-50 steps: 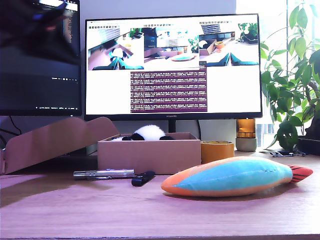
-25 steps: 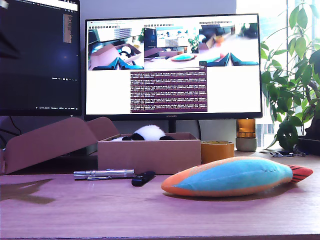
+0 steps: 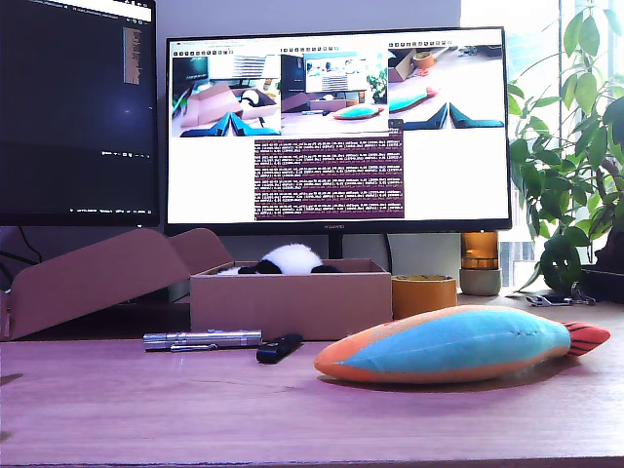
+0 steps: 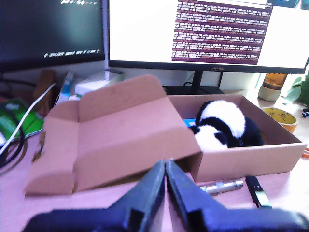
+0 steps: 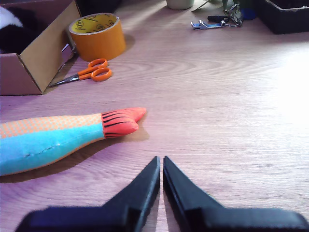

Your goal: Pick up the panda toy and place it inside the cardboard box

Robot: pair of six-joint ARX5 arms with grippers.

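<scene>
Both grippers are closed w/ nothing held: my first gripper (image 4: 165, 166) hangs above the desk near the cardboard box (image 4: 251, 157), my second gripper (image 5: 161, 164) over bare wood near the plush fish (image 5: 58, 137) tail. Panda toy (image 4: 223, 126) lies inside the box, lid flap folded open. In the exterior view the tape roll (image 3: 422, 292) sits just right of the box; no arm shows there.
</scene>
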